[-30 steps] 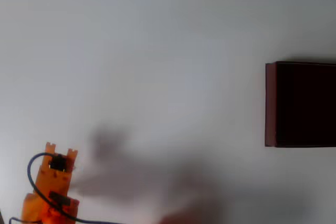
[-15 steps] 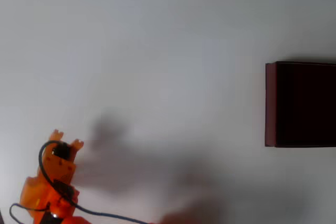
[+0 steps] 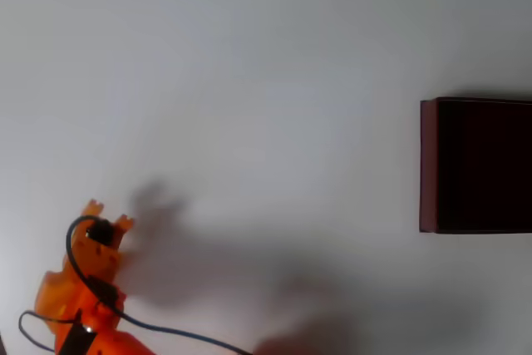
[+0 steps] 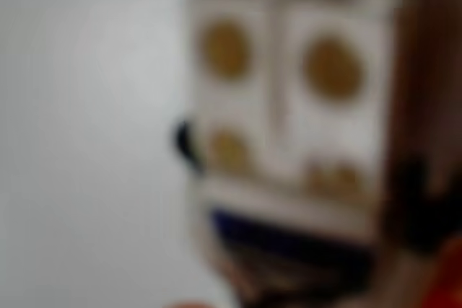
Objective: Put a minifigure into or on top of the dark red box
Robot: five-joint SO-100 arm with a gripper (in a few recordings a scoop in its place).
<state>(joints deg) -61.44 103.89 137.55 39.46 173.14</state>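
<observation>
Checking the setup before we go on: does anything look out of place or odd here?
Nothing looks spilled or damaged. The dark red box sits square at the overhead view's right edge, partly cut off. The gripper is far off at lower left. The wrist view is badly blurred: a pale studded shape, likely the minifigure, sits close to the lens.

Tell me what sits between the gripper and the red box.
Overhead view: only bare white table and shadow lie between the gripper and the red box.
</observation>
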